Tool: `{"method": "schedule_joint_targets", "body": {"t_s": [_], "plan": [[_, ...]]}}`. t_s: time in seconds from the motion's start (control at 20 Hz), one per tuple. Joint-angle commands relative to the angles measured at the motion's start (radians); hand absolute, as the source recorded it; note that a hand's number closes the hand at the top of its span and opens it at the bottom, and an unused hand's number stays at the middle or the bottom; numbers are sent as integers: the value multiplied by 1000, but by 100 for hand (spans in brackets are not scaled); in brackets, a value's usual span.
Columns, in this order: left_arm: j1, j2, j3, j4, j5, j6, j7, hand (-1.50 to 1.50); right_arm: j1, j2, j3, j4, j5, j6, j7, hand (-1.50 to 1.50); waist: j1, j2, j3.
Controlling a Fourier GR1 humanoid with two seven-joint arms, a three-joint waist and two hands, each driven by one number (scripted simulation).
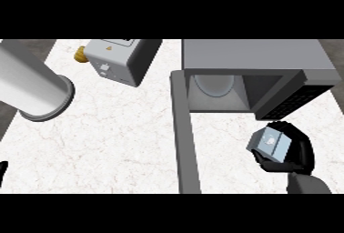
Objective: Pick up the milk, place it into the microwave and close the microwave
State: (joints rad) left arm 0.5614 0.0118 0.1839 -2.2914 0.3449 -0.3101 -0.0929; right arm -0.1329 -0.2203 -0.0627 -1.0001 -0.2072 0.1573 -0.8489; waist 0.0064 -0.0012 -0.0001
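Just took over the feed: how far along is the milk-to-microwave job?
Pickup looks done: the right hand is curled round the milk, off the counter, in front of the microwave. Placing it inside is under way. The door stands open, not yet closed.

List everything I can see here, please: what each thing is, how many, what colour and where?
Counter: one, white marbled, fills the view.
Microwave: one, grey, upper right, standing open.
Microwave door: one, grey, swung out toward the viewer.
Milk carton: one, pale grey-blue, right, in front of the microwave, held.
Boxy appliance: one, light grey, top centre-left.
Cylinder: one, white-grey, upper left.
Right robot hand: one, black, curled round the milk carton.
Left robot hand: black sliver at left edge.
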Motion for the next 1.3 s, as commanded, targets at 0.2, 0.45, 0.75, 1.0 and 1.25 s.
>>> {"method": "schedule_joint_targets", "body": {"t_s": [0.2,0.45,0.75,1.0,1.25], "plan": [[-11,-11,12,1,1,1,16,-150,96,38,87,-350,-13,7,201,150,-9,-2,-1],[80,-11,6,15,28,-27,-53,-150,88,48,127,-515,71,-132,357,150,-4,-4,-1],[29,-6,59,24,46,-43,-13,-150,-156,79,105,-322,175,-239,445,150,4,1,0],[-30,36,123,29,100,-23,47,-150,-365,117,74,-108,211,-289,470,150,9,3,0],[-7,2,69,31,40,-54,9,-150,-510,128,51,64,221,-295,431,150,31,8,1]]}}
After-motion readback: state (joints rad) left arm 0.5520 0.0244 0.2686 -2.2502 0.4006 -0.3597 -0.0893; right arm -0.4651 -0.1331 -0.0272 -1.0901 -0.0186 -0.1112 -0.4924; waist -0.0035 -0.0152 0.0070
